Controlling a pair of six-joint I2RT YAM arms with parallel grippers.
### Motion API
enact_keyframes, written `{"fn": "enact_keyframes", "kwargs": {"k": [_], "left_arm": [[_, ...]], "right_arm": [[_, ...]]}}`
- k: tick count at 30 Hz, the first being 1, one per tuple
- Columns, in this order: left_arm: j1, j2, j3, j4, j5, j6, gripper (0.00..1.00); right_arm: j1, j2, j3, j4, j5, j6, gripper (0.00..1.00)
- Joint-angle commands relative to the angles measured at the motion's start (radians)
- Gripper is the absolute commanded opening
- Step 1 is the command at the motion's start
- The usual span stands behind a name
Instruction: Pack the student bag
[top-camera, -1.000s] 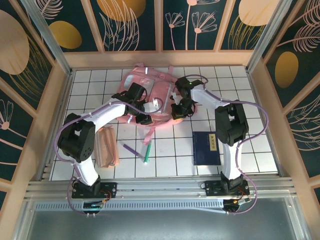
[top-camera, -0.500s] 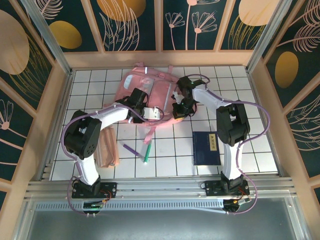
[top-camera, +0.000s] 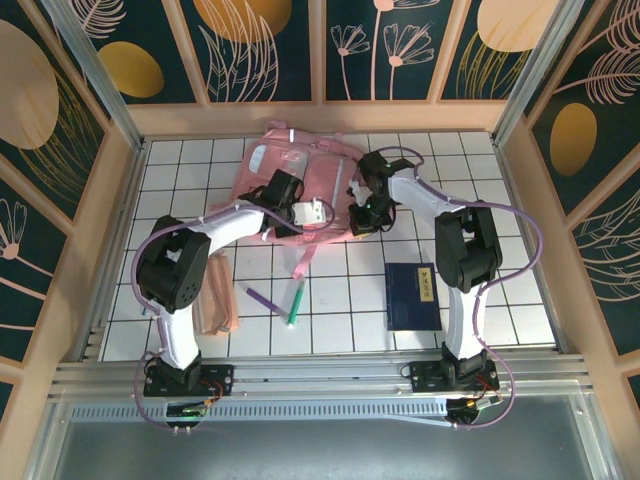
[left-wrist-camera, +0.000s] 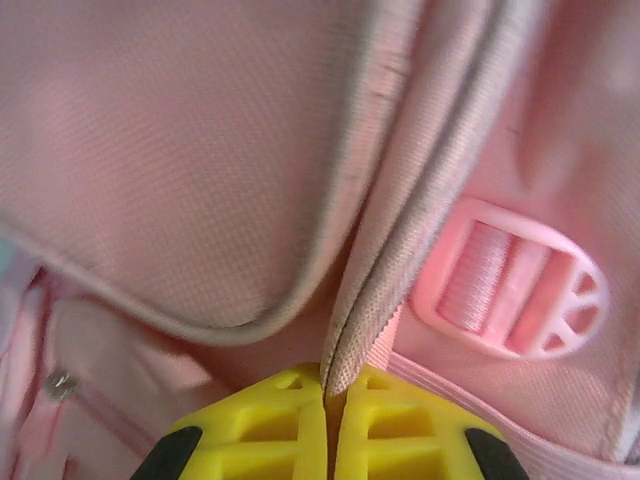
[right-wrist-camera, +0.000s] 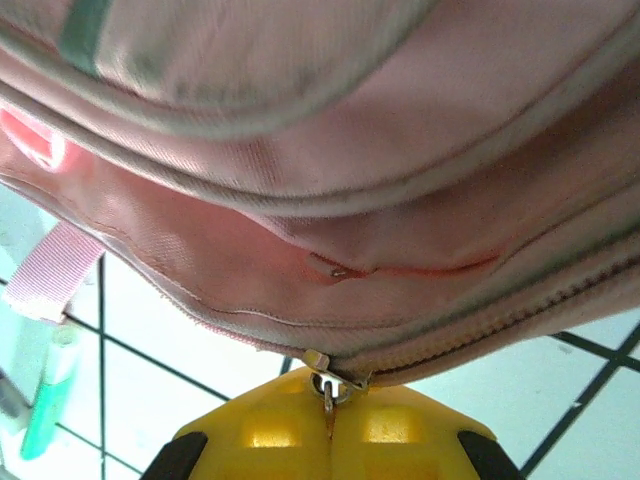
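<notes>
The student bag, big and pink, lies at the back middle of the tiled table. My left gripper sits on its front face. In the left wrist view the yellow jaws of this gripper are shut on a grey-pink fabric edge of the bag, beside a pink plastic buckle. My right gripper is at the bag's right edge. In the right wrist view this gripper is shut on the metal zipper pull, under the closed zipper line.
A dark blue notebook lies front right. A peach pencil pouch lies front left by the left arm. A purple pen and a green marker rest in the middle, below a loose pink strap. Wooden walls ring the table.
My left gripper has moved right and towards the back over the bag, and its jaws have closed on the fabric edge. The right gripper has stayed shut on the zipper pull.
</notes>
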Motion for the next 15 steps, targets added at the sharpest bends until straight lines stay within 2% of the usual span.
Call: {"fn": "enact_keyframes", "kwargs": {"k": [1,6,15], "left_arm": [[-0.005,-0.003,0.165,-0.017,-0.090,-0.298,0.00],[-0.006,-0.052,0.207,-0.042,-0.060,-0.467,0.00],[-0.006,-0.051,0.232,-0.051,0.079,-0.751,0.00]], "right_arm": [[-0.004,-0.068,-0.031,-0.021,0.078,-0.051,0.00],[-0.005,-0.109,-0.106,0.029,0.162,-0.138,0.00],[0.066,-0.122,-0.060,0.087,0.098,-0.145,0.00]]}}
